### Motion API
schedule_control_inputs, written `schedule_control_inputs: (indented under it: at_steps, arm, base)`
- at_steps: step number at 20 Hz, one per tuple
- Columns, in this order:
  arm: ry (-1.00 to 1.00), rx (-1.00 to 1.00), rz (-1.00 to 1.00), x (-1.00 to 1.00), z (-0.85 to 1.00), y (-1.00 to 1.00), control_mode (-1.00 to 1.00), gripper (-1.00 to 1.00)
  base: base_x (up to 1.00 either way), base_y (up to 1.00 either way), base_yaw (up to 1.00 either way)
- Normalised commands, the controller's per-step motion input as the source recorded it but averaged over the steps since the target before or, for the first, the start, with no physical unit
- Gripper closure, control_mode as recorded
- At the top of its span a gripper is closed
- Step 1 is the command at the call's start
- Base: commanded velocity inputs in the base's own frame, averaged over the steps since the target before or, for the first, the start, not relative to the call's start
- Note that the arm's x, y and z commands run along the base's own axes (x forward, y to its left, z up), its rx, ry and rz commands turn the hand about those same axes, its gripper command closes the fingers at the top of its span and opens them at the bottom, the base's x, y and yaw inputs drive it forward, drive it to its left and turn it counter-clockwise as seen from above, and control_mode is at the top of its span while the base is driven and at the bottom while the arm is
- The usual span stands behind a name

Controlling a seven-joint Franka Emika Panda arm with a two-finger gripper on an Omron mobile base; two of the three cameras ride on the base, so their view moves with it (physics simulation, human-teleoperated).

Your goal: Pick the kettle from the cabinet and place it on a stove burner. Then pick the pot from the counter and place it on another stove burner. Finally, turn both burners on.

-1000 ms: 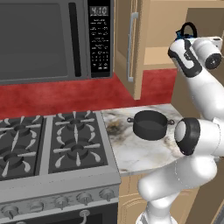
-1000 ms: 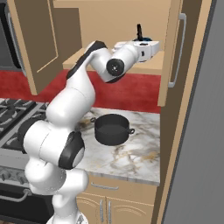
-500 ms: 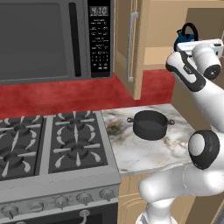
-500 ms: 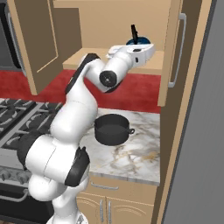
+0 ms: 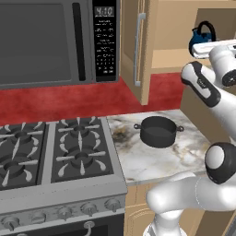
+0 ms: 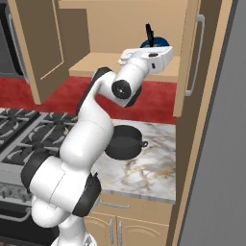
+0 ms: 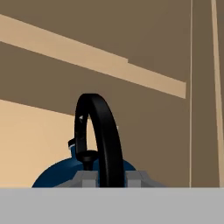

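The blue kettle (image 5: 199, 39) (image 6: 156, 42) is held up off the shelf of the open tan cabinet (image 5: 170, 57) (image 6: 96, 62). My gripper (image 5: 209, 48) (image 6: 149, 54) (image 7: 111, 177) is at the kettle, shut on its black arched handle. In the hand view the handle rises between the two grey fingertips (image 7: 87, 178), with the blue body (image 7: 54, 177) below. The dark pot (image 5: 158, 131) (image 6: 124, 141) stands on the marble counter (image 5: 152, 161) (image 6: 144, 173), to the right of the stove burners (image 5: 78, 154) (image 6: 29, 129). Nothing stands on the burners in view.
The open cabinet door (image 5: 138, 46) with its silver bar handle hangs left of the shelf, and another door (image 6: 192, 57) stands at the right. A microwave (image 5: 50, 41) hangs above the stove. A tall grey panel (image 6: 216, 144) bounds the right side.
The arm's elbow and forearm have dropped slightly lower while the hand stays at the kettle. The grip on the handle is unchanged. The pot has not moved.
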Motion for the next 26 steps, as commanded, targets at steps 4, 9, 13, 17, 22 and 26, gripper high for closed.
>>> schedule_control_inputs:
  at_steps: [4,9,13,17,22,26]
  arm:
    - [0.00,0.00,0.00,-0.37,0.33,0.01,-1.00,1.00]
    - [0.00,0.00,0.00,-0.44,0.26,0.08,-1.00,1.00]
    - [0.00,0.00,0.00,-0.52,0.19,0.15,-1.00,1.00]
    - [0.00,0.00,0.00,-0.53,0.12,0.20,-1.00,1.00]
    - [0.00,0.00,0.00,-0.52,0.06,0.23,-1.00,1.00]
    - [0.00,0.00,0.00,-0.52,0.00,0.27,-1.00,1.00]
  base:
    - [0.00,0.00,0.00]
    - [0.00,0.00,0.00]
    - [0.00,0.00,0.00]
    - [0.00,0.00,0.00]
    - [0.00,0.00,0.00]
    - [0.00,0.00,0.00]
